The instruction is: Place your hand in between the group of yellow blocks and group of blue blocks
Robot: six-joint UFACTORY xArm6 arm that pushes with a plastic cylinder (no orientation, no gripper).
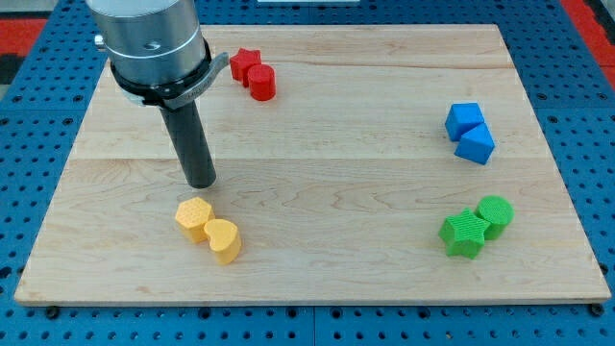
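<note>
Two yellow blocks (209,229) touching at the view's bottom left, two blue blocks (469,133) touching far right — my tip (201,182) just above the yellows, no pincer fitted, red blocks (254,74) top, green blocks (477,227) lower right.

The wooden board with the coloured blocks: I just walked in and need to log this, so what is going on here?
A robot arm ending in a dark rod is working over the wooden board. My tip rests just above the pair of yellow blocks at the view's lower left, touching neither. The two blue blocks sit far off at the view's right, so my tip is not yet between the groups. Red and green pairs lie untouched.
</note>
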